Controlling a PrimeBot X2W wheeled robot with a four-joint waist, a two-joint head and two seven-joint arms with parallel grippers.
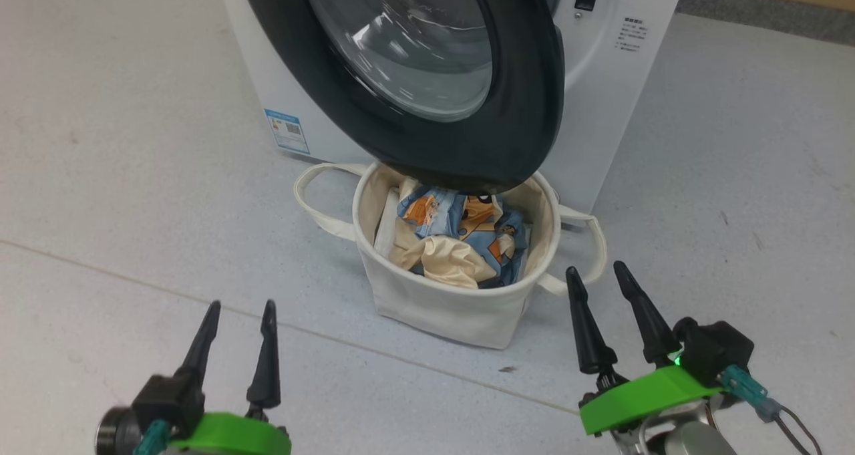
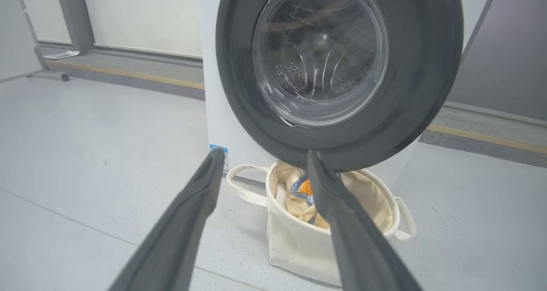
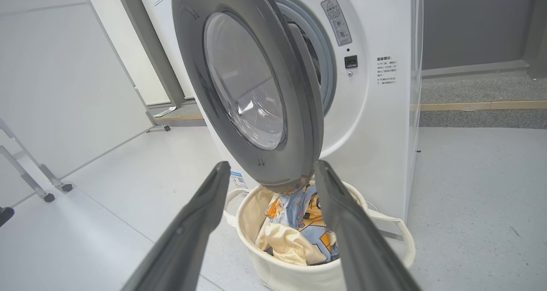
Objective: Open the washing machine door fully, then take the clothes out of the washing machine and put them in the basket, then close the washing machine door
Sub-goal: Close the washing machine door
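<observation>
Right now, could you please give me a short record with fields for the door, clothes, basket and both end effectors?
basket: upright on the floor, before the washing machine
clothes: bunched inside the basket
washing machine door: partly open, hanging over the basket's back rim
left end effector: open, empty
right end effector: open, empty
step left: closing the door

One washing machine [image 1: 601,107], one washing machine door [image 1: 521,107], one basket [image 1: 441,301], two looped handles [image 1: 327,168], one printed garment of clothes [image 1: 467,228], one blue label sticker [image 1: 287,131], two grippers, left gripper [image 1: 242,302] and right gripper [image 1: 595,266], four dark fingers [image 1: 588,328] in all.
</observation>
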